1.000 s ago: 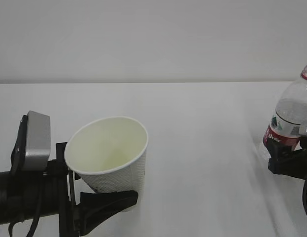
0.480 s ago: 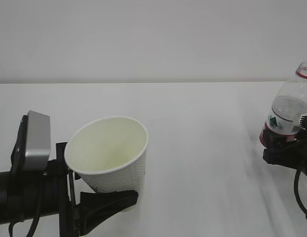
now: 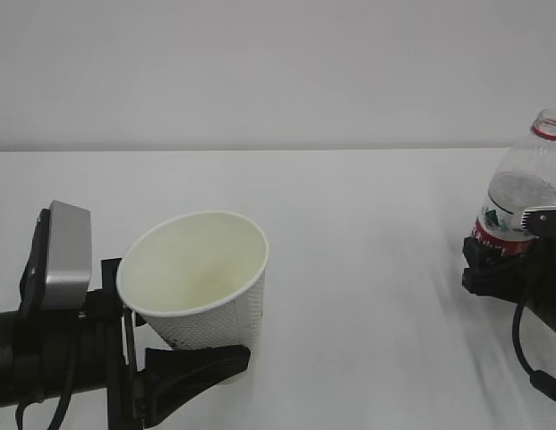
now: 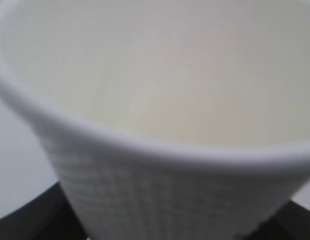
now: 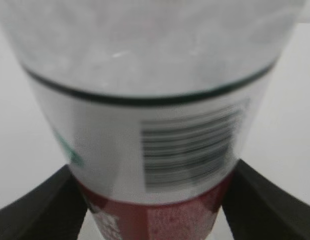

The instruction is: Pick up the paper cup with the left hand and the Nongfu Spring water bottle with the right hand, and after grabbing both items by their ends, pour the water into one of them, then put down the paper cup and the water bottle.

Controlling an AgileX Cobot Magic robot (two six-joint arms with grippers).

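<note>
The white paper cup [image 3: 201,287] hangs tilted at the lower left of the exterior view, its cream inside turned up toward the camera and looking dry. My left gripper [image 3: 201,363] is shut on its lower end. In the left wrist view the cup [image 4: 155,100] fills the frame, with a black finger [image 4: 25,222] at each bottom corner. At the right edge the Nongfu Spring water bottle [image 3: 526,193] stands nearly upright, its red neck ring on top. My right gripper [image 3: 492,264] is shut on its lower labelled end. The right wrist view shows the bottle [image 5: 159,125] between both fingers [image 5: 40,210]. I cannot make out the water clearly.
The white table [image 3: 367,269] stretches bare between the cup and the bottle, with a plain pale wall [image 3: 278,72] behind it. The left arm's grey block [image 3: 63,255] sits just left of the cup.
My right gripper has carried the bottle leftward and slightly down, and the bottle has come more upright. The left gripper and the cup have stayed still.
</note>
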